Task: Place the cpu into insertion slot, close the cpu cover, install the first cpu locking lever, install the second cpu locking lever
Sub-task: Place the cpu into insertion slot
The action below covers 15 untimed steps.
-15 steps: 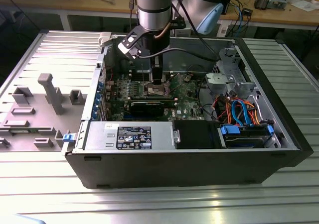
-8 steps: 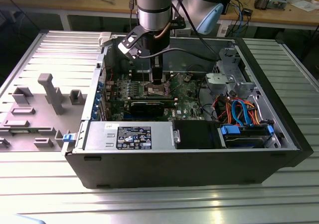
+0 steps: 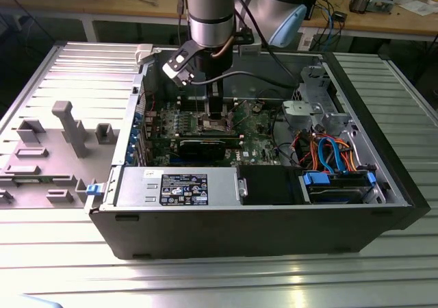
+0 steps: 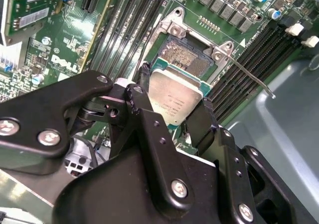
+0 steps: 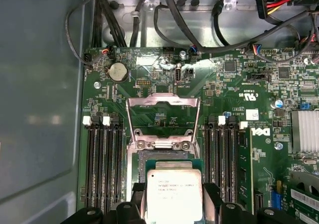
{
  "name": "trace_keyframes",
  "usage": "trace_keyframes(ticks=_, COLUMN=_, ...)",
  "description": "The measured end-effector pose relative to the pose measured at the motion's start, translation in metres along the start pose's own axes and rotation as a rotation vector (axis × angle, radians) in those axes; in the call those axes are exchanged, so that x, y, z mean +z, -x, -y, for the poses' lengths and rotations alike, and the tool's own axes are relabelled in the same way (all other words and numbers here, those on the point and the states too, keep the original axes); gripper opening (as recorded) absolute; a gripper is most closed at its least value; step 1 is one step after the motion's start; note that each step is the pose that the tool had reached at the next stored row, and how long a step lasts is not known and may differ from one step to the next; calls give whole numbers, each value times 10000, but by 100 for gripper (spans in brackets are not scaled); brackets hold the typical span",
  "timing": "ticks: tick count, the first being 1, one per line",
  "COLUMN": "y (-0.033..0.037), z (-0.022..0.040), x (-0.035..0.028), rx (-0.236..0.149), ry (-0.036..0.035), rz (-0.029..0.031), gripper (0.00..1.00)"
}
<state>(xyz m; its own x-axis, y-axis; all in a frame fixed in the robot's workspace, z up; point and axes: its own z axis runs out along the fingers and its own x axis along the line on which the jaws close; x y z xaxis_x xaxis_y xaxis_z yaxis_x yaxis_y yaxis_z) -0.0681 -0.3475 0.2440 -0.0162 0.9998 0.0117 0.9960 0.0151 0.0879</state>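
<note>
Motherboard (image 5: pixel 164 84) beneath vertical hand (image 4: pixel 174 103) (cpu (image 5: pixel 173 194) in grip)

Exterior view: raised, mid-distance, angled down into the open computer case (image 3: pixel 205 229); both wrist views: close above the motherboard (image 5: pixel 259 99), sharing cpu (image 4: pixel 174 97) (image 5: pixel 173 194) and insertion slot (image 4: pixel 182 55) (image 5: pixel 164 156).

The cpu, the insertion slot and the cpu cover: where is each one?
cpu (image 5: pixel 174 194), first wrist view, middle of its silver top.
insertion slot (image 4: pixel 182 55), second wrist view, its bare contact field.
cpu cover (image 5: pixel 163 101), first wrist view, end bar of the open frame.
</note>
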Motion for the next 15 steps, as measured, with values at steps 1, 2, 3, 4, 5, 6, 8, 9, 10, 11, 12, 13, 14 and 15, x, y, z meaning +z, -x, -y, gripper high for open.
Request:
trace_keyframes(ticks=1, y=-1, z=1, x=15, rx=0, ry=0, rz=-1, gripper=54)
trace_keyframes(ticks=2, y=-2, z=2, x=28, rx=0, ry=0, rz=0, gripper=54)
trace_keyframes(ticks=3, y=-4, z=4, x=52, rx=4, ry=0, rz=0, gripper=54)
trace_keyframes(ticks=4, y=-5, z=6, x=65, rx=7, ry=0, rz=0, gripper=54)
trace_keyframes(ticks=5, y=-6, z=7, x=79, rx=9, ry=0, rz=1, gripper=54)
trace_keyframes(ticks=6, y=-11, z=10, x=103, rx=10, ry=0, rz=1, gripper=54)
trace_keyframes(ticks=8, y=-25, z=13, x=135, rx=8, ry=-1, rz=1, gripper=54)
trace_keyframes(ticks=9, y=-42, z=14, x=158, rx=9, ry=0, rz=0, gripper=54)
trace_keyframes(ticks=10, y=-52, z=15, x=172, rx=8, ry=0, rz=1, gripper=54)
trace_keyframes(ticks=11, y=-62, z=16, x=186, rx=9, ry=1, rz=1, gripper=54)
trace_keyframes(ticks=12, y=-72, z=17, x=199, rx=8, ry=0, rz=1, gripper=54)
trace_keyframes(ticks=13, y=-82, z=19, x=214, rx=11, ry=0, rz=2, gripper=54)
trace_keyframes(ticks=14, y=-89, z=20, x=228, rx=18, ry=0, rz=1, gripper=54)
trace_keyframes(ticks=15, y=-94, z=21, x=241, rx=36, ry=0, rz=3, gripper=54)
